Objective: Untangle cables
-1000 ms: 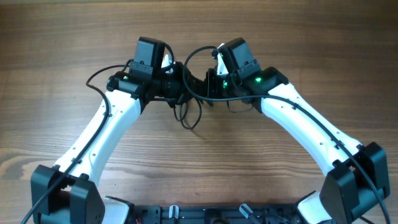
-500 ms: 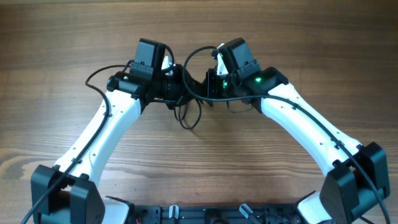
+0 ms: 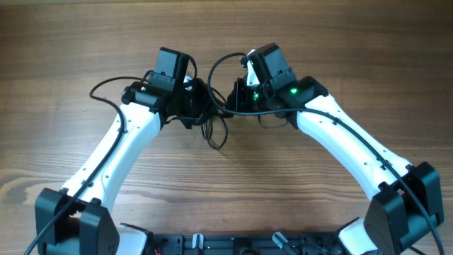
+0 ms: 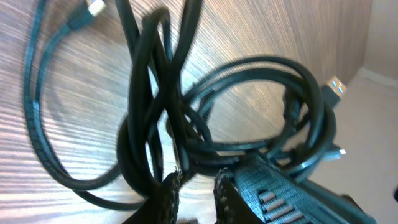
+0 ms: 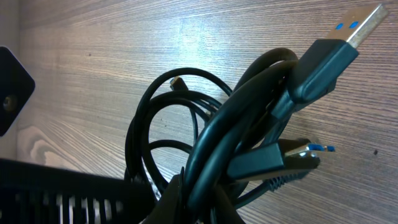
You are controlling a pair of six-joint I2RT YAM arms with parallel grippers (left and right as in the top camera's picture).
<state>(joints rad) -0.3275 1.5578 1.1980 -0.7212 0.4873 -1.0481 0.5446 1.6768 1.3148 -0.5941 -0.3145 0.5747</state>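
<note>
The thin black flexible cables (image 4: pixel 146 112) are a knotted bunch toward 12 o'clock of the brown wood-grain table (image 3: pixel 318 42), strung between the two grippers. One loop droops toward 6 o'clock and another arcs up toward 12 o'clock. A silver plug with a blue tongue (image 5: pixel 360 22) sticks out at 2 o'clock in the right wrist view. The right gripper (image 5: pixel 189 208), at 3 o'clock of the bunch, is clenched on several strands. The left gripper (image 4: pixel 194 186), at 9 o'clock, shows its fingertips narrowly parted against the tangle; whether it grasps a strand I cannot tell
</note>
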